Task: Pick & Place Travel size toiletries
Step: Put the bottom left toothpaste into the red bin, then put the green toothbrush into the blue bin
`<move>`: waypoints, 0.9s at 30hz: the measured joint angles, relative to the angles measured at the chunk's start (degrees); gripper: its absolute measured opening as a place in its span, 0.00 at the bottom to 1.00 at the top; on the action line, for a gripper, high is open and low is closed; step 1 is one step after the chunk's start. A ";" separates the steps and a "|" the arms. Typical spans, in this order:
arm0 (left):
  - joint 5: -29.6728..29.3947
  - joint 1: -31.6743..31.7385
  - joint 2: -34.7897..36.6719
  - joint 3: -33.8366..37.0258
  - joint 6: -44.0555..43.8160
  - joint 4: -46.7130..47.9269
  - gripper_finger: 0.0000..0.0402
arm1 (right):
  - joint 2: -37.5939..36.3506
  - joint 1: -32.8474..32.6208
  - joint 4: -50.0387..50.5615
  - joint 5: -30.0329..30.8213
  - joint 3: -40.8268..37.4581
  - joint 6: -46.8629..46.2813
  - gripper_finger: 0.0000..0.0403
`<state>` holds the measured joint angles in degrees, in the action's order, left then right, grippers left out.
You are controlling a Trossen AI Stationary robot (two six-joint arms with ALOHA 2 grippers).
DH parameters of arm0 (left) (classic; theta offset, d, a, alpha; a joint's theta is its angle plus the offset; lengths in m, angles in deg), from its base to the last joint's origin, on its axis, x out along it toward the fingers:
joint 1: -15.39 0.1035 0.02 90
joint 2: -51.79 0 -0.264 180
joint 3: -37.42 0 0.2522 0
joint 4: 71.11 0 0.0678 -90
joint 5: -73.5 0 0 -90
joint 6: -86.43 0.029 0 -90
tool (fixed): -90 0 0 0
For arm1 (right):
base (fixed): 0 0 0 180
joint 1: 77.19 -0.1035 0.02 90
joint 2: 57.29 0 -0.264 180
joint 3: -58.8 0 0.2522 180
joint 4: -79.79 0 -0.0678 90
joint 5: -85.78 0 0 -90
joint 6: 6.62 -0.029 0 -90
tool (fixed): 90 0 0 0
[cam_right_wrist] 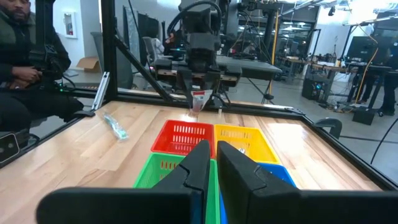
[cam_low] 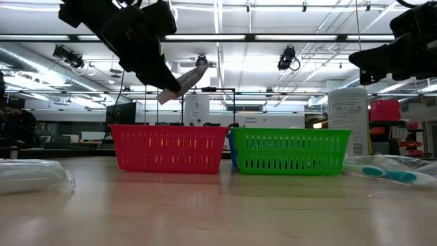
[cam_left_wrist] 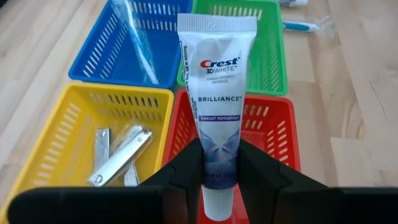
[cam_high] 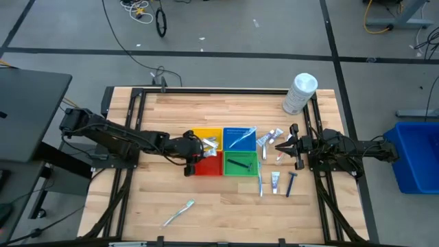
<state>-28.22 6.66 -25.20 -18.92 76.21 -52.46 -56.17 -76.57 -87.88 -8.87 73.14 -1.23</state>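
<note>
A: Holding a toothpaste tube, the left gripper is clamped on the cap end; the crimped end points away from the wrist. Tube sits above the red basket, clear of it.

B: Confirmed from table height: left gripper hangs above the red basket, tube tilted, well over the rim. Arm pose?

A: Seen from above, the left arm reaches in from the left edge, stretched across the table, its gripper at the red and yellow baskets. Yellow basket holds nail clippers; blue basket holds a wrapped toothbrush.

B: Right gripper?

A: Fingers together, nothing between them, raised near the right side, pointing toward the baskets. Loose items lie beside it: small tubes, a razor. Green basket holds a dark razor. One toothbrush lies apart, near the front edge.
</note>
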 joint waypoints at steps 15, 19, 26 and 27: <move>0.87 0.00 0.00 0.39 -0.10 -1.88 0.24 | -0.01 0.01 0.00 0.00 -0.01 0.01 0.10; 1.69 0.00 0.00 0.39 0.25 -1.84 0.27 | 0.00 0.02 -0.02 0.01 -0.02 0.00 0.10; 2.80 0.00 0.00 0.39 0.99 -1.82 0.37 | 0.00 0.02 0.00 -0.01 -0.02 0.00 0.10; 2.80 0.00 0.00 0.39 0.99 -1.80 0.38 | 0.00 0.00 -0.01 0.00 0.00 0.01 0.10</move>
<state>-25.43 6.66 -25.20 -18.53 77.20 -54.26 -56.17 -76.57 -87.89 -8.87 73.14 -1.22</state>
